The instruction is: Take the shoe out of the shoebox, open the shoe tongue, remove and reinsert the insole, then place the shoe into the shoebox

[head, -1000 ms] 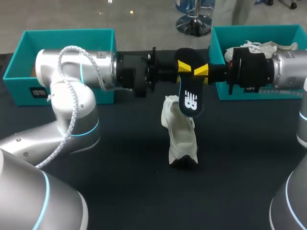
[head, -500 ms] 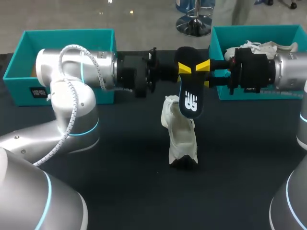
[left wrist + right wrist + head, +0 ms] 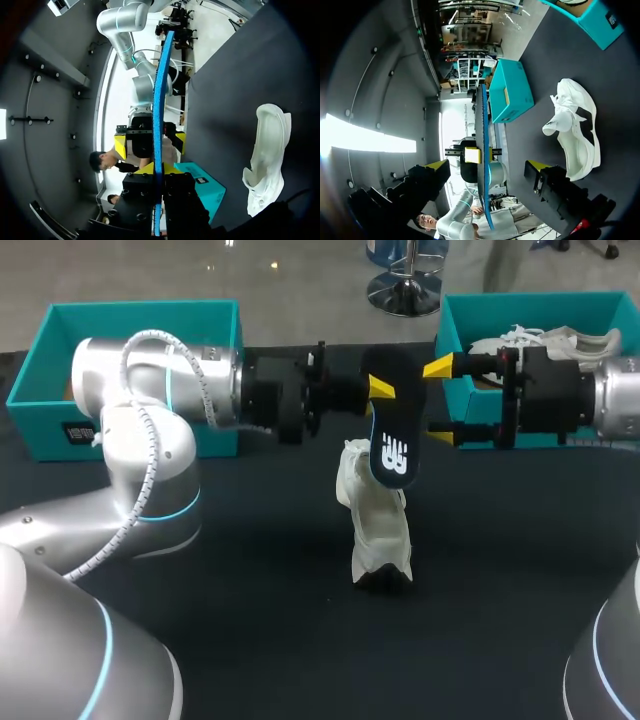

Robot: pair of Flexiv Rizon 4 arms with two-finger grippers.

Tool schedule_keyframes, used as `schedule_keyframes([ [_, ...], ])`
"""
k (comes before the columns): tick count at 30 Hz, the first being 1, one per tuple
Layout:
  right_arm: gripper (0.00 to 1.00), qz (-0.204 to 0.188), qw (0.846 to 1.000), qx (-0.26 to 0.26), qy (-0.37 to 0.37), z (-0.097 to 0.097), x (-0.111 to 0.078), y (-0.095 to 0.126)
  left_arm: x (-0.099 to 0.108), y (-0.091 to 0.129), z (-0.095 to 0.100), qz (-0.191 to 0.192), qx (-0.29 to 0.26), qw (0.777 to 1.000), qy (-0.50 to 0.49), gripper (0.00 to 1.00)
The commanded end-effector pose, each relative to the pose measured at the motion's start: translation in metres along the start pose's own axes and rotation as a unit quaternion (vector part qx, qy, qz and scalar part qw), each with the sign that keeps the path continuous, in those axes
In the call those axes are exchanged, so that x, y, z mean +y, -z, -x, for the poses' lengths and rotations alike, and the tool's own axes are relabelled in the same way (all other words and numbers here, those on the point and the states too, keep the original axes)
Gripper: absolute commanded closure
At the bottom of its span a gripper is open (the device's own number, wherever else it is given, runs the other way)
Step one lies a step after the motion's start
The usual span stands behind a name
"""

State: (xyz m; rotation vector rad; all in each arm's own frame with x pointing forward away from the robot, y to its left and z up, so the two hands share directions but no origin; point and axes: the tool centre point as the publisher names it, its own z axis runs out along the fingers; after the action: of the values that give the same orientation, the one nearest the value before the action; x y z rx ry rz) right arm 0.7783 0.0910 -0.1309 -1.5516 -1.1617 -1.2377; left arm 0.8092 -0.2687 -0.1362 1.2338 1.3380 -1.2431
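The white shoe point(image 3: 378, 525) lies on the black table, and everything else sits above or behind it. Straight above it hangs the dark insole point(image 3: 392, 430), heel end down and nearly reaching the shoe, pinched at its upper part by the left gripper point(image 3: 380, 390). The right gripper point(image 3: 440, 400), up to the shoe's right, stands spread wide, touching nothing. The insole looks fully out, so reinsertion seems next. That calls for steadying the shoe and steering the insole's toe into the opening.
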Motion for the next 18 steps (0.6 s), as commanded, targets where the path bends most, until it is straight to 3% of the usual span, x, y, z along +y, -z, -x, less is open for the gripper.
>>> schedule_keyframes([
  [1,0.00,0.004,1.000,-0.002,-0.001,0.000,-0.003,0.000,0.000,0.000,-0.002,0.001,0.009,1.000,0.003,1.00],
  [4,0.00,0.004,1.000,-0.002,-0.001,0.000,-0.003,0.000,0.000,0.001,-0.003,0.001,0.012,1.000,0.004,1.00],
  [8,0.00,-0.008,0.998,-0.056,0.028,0.021,-0.007,0.018,0.000,0.001,-0.003,0.001,0.012,1.000,0.008,1.00],
  [18,0.00,0.063,0.989,-0.126,0.044,0.046,-0.011,0.066,-0.001,0.003,-0.004,0.003,0.016,1.000,0.011,1.00],
])
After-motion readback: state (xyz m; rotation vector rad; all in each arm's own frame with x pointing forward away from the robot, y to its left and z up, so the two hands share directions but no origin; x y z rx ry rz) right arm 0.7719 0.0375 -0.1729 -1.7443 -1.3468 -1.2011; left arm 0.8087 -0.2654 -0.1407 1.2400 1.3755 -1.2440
